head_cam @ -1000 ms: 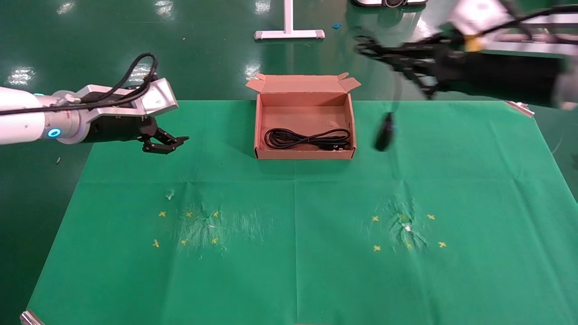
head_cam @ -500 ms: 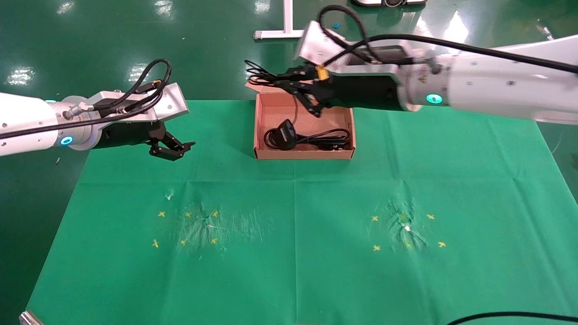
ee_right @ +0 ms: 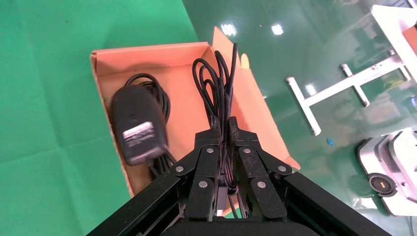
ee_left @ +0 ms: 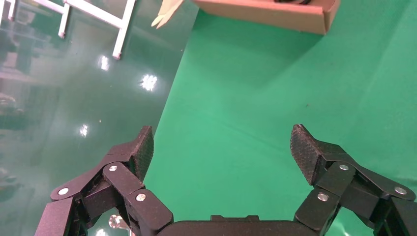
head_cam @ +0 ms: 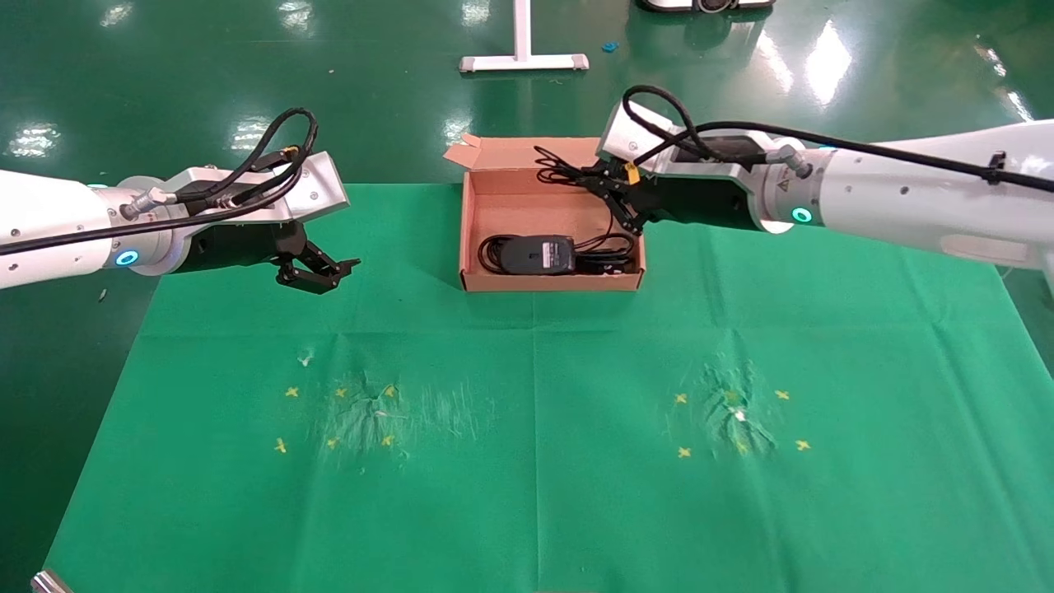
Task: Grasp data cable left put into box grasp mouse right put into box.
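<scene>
The brown cardboard box (head_cam: 552, 282) stands at the far middle of the green cloth. The black mouse (head_cam: 538, 254) lies inside it, label up, on top of the coiled data cable (head_cam: 492, 247). My right gripper (head_cam: 599, 183) hovers over the box's far right corner, shut on a bundle of the mouse's cord (head_cam: 560, 171). In the right wrist view the gripper (ee_right: 223, 123) pinches the cord loops (ee_right: 216, 78) above the box (ee_right: 147, 48) and the mouse (ee_right: 137, 125). My left gripper (head_cam: 325, 276) is open and empty, left of the box; the left wrist view shows it (ee_left: 221, 147) over bare cloth.
Small yellow cross marks (head_cam: 290, 392) and scuffed patches lie on the cloth left and right of centre. A white stand foot (head_cam: 524, 63) sits on the floor beyond the table. The box's edge shows in the left wrist view (ee_left: 265, 12).
My right arm swung left with the mouse dangling by its cord, then lowered over the box. The mouse now lies in the box. My left arm barely moved.
</scene>
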Controlling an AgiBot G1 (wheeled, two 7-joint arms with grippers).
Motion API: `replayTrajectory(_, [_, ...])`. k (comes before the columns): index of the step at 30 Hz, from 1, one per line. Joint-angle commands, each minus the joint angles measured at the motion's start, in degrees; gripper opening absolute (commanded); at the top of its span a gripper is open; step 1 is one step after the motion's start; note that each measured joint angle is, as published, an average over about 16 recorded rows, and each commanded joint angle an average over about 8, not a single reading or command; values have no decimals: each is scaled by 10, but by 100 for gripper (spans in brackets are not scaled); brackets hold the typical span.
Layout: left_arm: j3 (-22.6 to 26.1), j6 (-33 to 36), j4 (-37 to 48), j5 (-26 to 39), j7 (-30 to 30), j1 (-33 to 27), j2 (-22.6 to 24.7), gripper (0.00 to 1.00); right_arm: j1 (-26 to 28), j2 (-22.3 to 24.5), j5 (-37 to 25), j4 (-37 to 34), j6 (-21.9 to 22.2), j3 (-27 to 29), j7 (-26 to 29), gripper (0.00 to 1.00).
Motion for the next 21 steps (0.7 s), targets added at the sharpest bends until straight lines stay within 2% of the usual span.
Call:
replayTrajectory(1, [0, 0, -1, 1, 0, 0, -1, 100, -1, -1, -2, -9, 5, 0, -3, 100])
replayTrajectory(11, [0, 0, 1, -1, 0, 0, 1, 100, -4, 5, 8, 7, -5, 3, 2, 100])
replayTrajectory(21, [0, 0, 1, -1, 0, 0, 1, 100, -44, 48, 91, 41, -51, 27, 7, 100])
